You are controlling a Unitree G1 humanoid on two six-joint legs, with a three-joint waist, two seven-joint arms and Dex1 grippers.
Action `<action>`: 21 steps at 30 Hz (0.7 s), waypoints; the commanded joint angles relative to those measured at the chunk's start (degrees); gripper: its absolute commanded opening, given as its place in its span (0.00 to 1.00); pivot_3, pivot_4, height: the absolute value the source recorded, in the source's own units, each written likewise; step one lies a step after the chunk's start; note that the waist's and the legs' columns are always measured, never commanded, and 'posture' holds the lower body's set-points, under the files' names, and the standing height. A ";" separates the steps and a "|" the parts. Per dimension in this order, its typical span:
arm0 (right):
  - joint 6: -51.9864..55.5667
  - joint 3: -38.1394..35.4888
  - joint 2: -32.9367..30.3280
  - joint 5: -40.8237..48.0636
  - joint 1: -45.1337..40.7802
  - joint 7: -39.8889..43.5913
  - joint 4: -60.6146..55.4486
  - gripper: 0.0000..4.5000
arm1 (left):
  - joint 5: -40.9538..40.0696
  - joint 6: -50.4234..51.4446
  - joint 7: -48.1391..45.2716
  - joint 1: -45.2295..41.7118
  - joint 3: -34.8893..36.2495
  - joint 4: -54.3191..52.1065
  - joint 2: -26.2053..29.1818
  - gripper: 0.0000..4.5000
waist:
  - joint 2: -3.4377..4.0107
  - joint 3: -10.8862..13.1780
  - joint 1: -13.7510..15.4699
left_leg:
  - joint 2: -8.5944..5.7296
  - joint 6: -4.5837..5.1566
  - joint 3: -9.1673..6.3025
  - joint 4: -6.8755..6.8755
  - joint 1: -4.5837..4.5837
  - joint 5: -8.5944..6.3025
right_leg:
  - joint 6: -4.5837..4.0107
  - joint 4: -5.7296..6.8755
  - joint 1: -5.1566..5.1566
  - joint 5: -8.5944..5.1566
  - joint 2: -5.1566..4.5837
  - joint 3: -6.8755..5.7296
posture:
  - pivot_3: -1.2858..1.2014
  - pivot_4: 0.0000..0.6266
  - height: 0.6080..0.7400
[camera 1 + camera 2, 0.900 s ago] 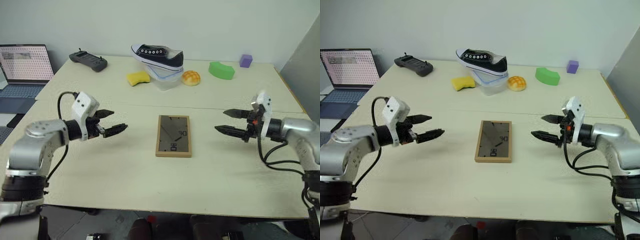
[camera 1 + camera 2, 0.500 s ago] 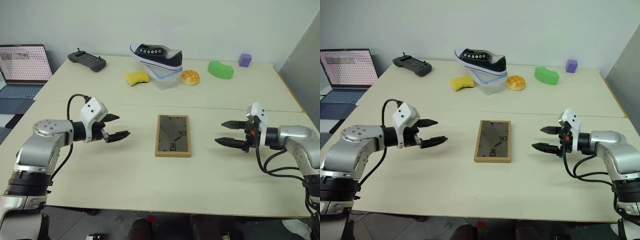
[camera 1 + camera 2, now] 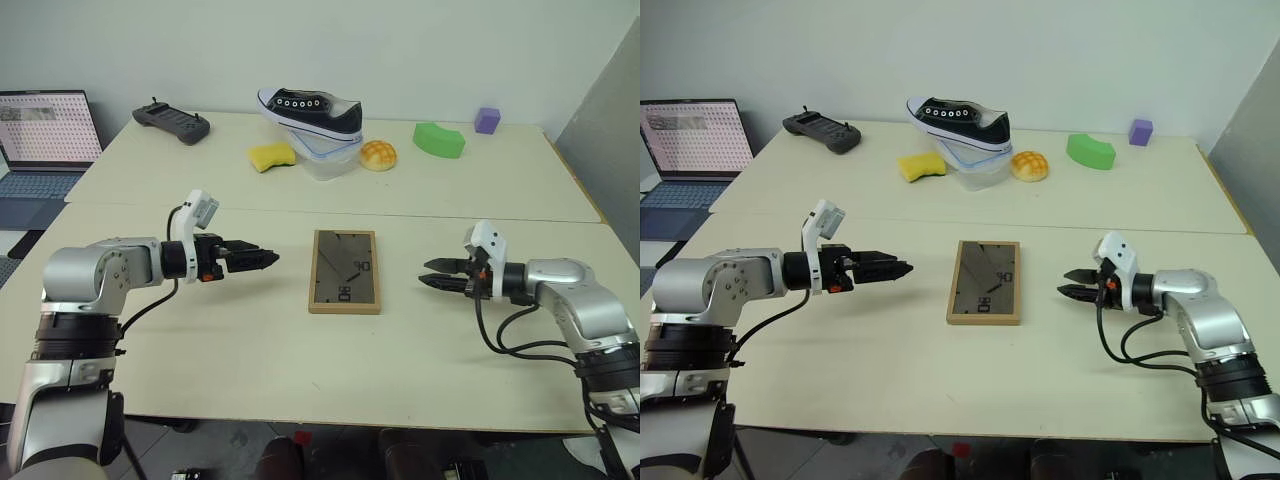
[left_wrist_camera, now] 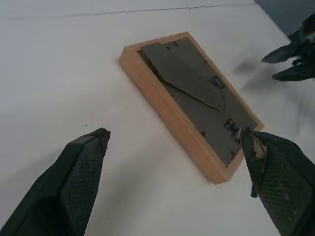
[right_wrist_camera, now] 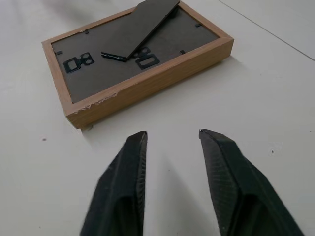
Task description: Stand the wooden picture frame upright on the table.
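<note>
Near the middle of the head views, the small rectangular light-wood picture frame (image 3: 345,271) lies flat and face down on the large pale cream table (image 3: 300,360), just on the near side of the seam line that crosses the tabletop. Its dark brown back panel faces up, with the fold-out stand lying flat against it as a slanted dark strip, and small black clips and hangers show along the panel; one lower corner of the wooden rim looks slightly chipped in the right wrist view.

At centre left, the left gripper (image 3: 258,260) points toward the frame's left side, well apart from it, its two black fingers (image 4: 81,177) spread wide with nothing between them. At centre right, the right gripper (image 3: 436,275) points toward the frame's right side, also apart from it, its fingers (image 5: 129,172) parted only narrowly and holding nothing.

Along the upper part of the picture sit a black-and-white sneaker (image 3: 309,108) on a clear plastic container (image 3: 328,157), a yellow sponge (image 3: 274,156), a bread bun (image 3: 378,154) and a green block (image 3: 439,140).
</note>
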 commanded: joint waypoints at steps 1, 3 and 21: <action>-5.19 2.50 1.77 -3.46 -2.19 0.34 1.28 0.15 | -3.42 11.90 0.85 -1.99 0.41 3.63 -0.48 1.00 | 0.01 0.00 -0.34 | 0.00 0.00 0.00 -0.01 -0.01 0.00 | 0.00 0.00 -0.02 0.00 0.00 0.01 | 0.52 0.24 1.00; -7.41 3.96 3.31 -5.49 -2.86 -0.47 3.22 0.03 | -3.73 15.95 2.94 -2.61 0.70 5.94 -2.91 1.00 | 0.01 0.00 -0.53 | 0.01 -0.02 -0.01 -0.07 -0.01 0.01 | 0.00 -0.03 -0.03 0.00 0.00 0.01 | 0.52 0.24 1.00; -13.02 10.21 14.55 -14.01 -5.07 -4.45 9.86 0.01 | -0.04 7.28 4.67 -2.75 -6.00 13.85 -17.07 1.00 | 0.06 -0.13 0.34 | -0.08 -0.31 -0.01 0.04 0.14 0.17 | 0.00 0.14 0.11 0.00 -0.11 0.01 | 0.52 0.24 1.00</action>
